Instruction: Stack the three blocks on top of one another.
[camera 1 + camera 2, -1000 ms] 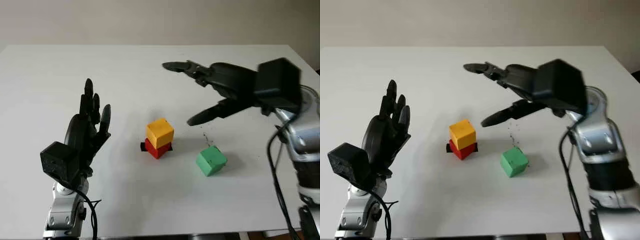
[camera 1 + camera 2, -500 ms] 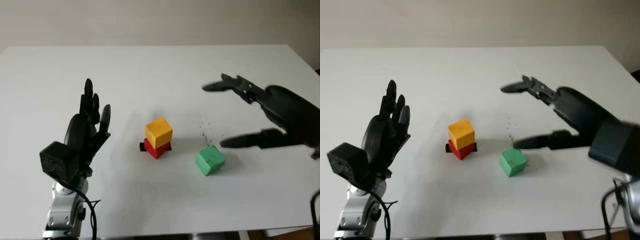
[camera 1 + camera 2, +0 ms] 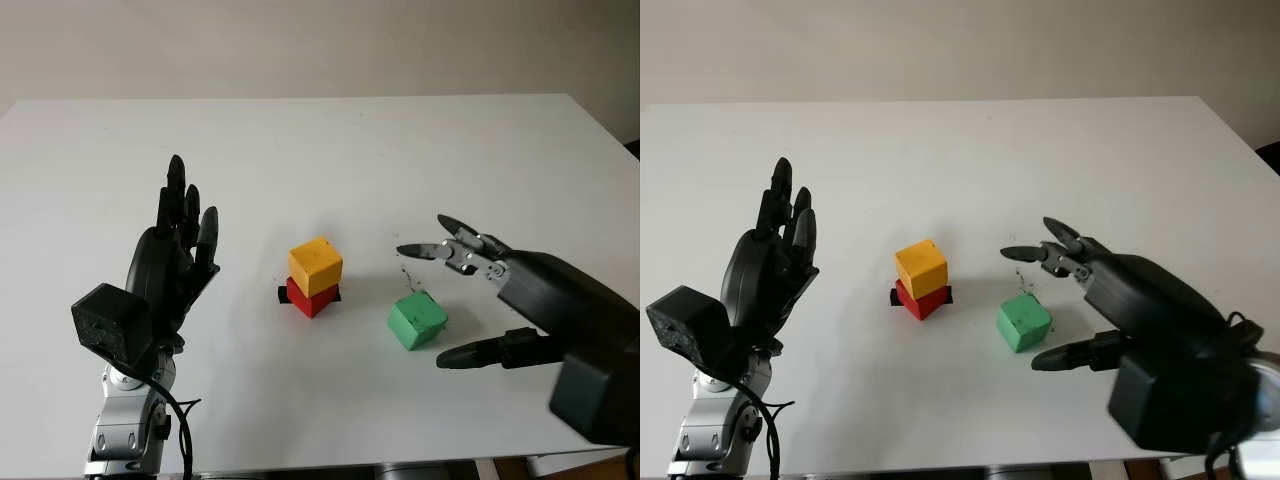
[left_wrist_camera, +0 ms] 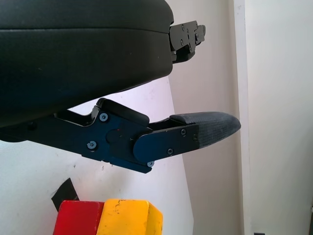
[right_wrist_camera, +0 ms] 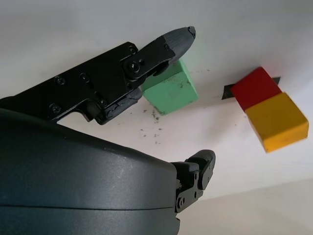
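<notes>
A yellow cube-shaped block (image 3: 316,265) sits on a red cube-shaped block (image 3: 308,297) at the centre of the white surface (image 3: 330,150), while the green cube-shaped block (image 3: 417,320) lies apart, just right of centre. The robot's right hand (image 3: 480,300), at lower right, is spread and empty above and to the right of the green block without touching it. The left hand (image 3: 172,255), at left, is raised, open and idle. A square grip and level placement look essential for the topping step.

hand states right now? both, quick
Left hand: open, holding nothing, raised left of the yellow-on-red stack.
Right hand: open, holding nothing, fingers still short of the green block, not touching it.
</notes>
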